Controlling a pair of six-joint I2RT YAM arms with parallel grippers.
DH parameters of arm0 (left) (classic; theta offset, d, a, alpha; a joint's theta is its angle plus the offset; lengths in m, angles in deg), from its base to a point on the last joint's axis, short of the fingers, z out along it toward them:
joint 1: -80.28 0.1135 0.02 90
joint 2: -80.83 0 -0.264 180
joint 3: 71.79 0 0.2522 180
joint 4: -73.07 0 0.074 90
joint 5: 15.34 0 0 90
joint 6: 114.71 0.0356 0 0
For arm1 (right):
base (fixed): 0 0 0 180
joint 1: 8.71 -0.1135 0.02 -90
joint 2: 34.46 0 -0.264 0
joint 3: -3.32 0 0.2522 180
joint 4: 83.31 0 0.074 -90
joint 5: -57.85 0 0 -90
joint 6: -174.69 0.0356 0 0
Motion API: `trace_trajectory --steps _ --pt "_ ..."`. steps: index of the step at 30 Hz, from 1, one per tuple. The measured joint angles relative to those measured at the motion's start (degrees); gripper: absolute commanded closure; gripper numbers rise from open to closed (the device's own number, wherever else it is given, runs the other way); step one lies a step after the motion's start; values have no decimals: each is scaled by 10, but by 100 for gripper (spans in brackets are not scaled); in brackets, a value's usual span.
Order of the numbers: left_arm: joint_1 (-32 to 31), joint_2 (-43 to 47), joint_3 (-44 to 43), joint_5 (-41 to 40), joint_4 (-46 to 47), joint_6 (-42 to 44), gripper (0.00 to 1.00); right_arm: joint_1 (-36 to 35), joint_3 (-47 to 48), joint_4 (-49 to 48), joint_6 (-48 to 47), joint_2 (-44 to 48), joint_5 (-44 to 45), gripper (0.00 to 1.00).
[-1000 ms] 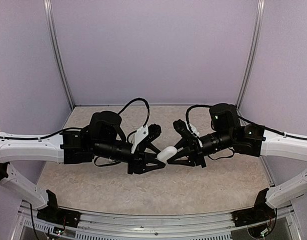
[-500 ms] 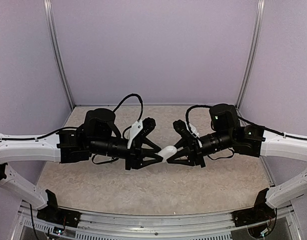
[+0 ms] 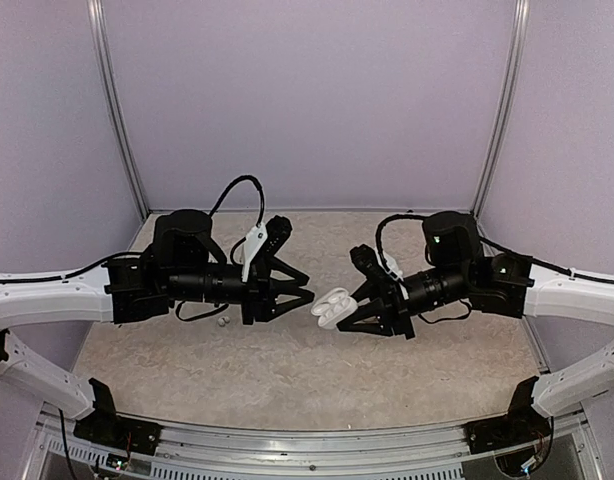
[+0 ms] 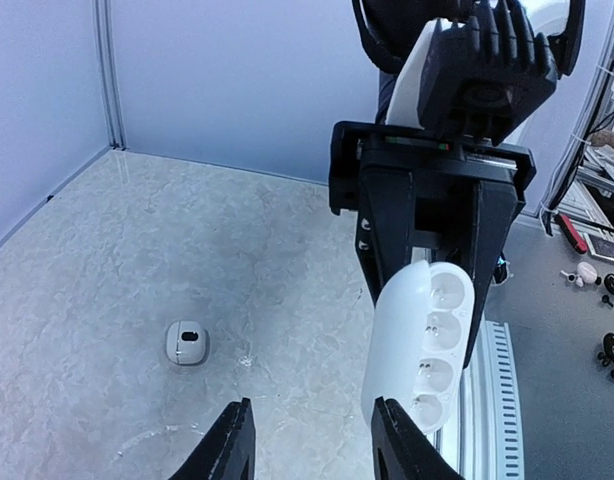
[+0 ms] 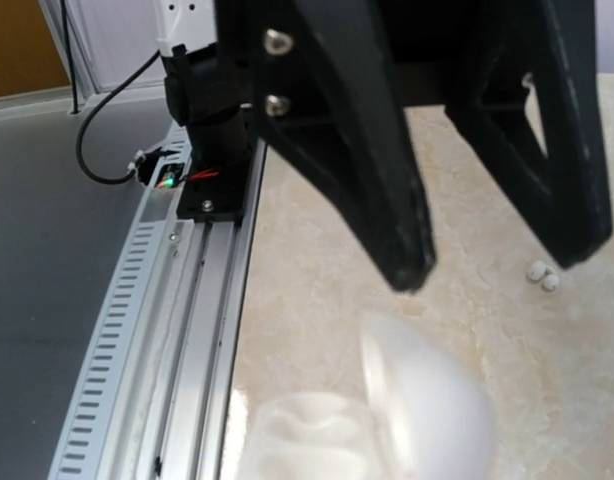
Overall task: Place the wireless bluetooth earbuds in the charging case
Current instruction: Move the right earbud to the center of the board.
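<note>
Aloft, right gripper [image 3: 344,312] clamps charging case [image 4: 422,345]; left gripper [image 4: 309,435] spread, gap between.

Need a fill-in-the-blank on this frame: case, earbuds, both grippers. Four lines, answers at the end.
1. The right gripper is shut on the charging case, whose lid is ___.
2. The left gripper is open and holds ___.
3. The earbuds lie on the table, nearer the ___ arm.
4. The case's wells are ___.
Answers: open; nothing; left; empty.
</note>
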Motion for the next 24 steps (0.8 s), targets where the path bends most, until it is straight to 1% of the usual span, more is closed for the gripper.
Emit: trace_trajectory --steps 6,9,14,20,24 --pt "7 2 4 -25 4 -16 53 0 -28 -28 0 23 2 97" --pt "20 13 21 -35 11 -26 45 0 -49 -46 2 35 6 99" --pt "46 42 54 -80 21 -60 44 0 -79 -80 7 53 19 99" --pt "132 48 63 -170 -3 -143 45 0 -88 -102 16 55 27 98" --pt "202 58 112 -197 -22 -213 48 0 -92 -110 18 55 27 98"
